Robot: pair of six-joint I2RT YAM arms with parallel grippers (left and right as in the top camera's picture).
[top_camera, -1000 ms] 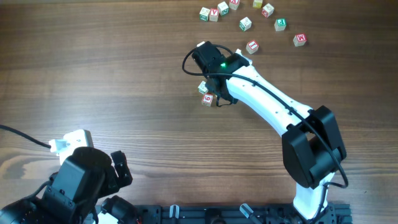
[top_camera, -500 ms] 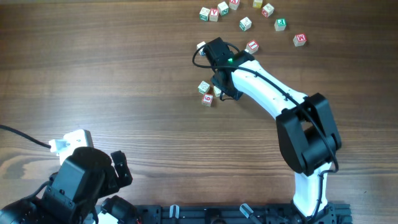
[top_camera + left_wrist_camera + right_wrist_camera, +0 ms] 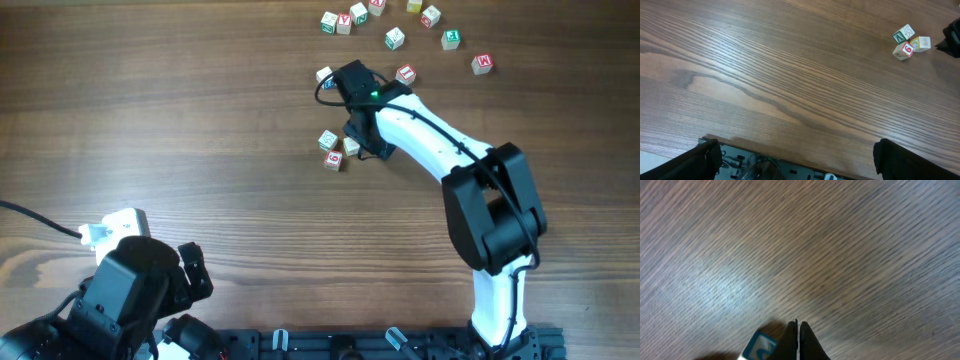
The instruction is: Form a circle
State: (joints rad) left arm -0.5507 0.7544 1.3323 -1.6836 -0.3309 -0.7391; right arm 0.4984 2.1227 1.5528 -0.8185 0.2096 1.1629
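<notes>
Three small whitish letter cubes sit in a tight clump [image 3: 336,149] mid-table, seen again in the left wrist view as the clump [image 3: 910,43] at the far right. My right gripper [image 3: 374,139] is just right of the clump, shut and empty. Its fingertips [image 3: 798,329] stand right beside the clump's right-hand cube; a blue-marked cube [image 3: 760,347] lies by itself [image 3: 324,75]. The right arm's dark wrist part hangs just right of the clump. No ring of cubes shows. My left gripper [image 3: 800,165] rests wide open over the table's near edge, holding nothing.
Several more letter cubes lie scattered along the far edge, such as a red-marked one [image 3: 405,74], a green one [image 3: 451,39] and a pair [image 3: 337,22]. The right arm's white link [image 3: 430,140] crosses the table diagonally. A white plug [image 3: 112,228] lies by the left arm.
The right arm has swung a little right and away from the clump, uncovering its third cube and the blue-marked cube. The left arm has not moved.
</notes>
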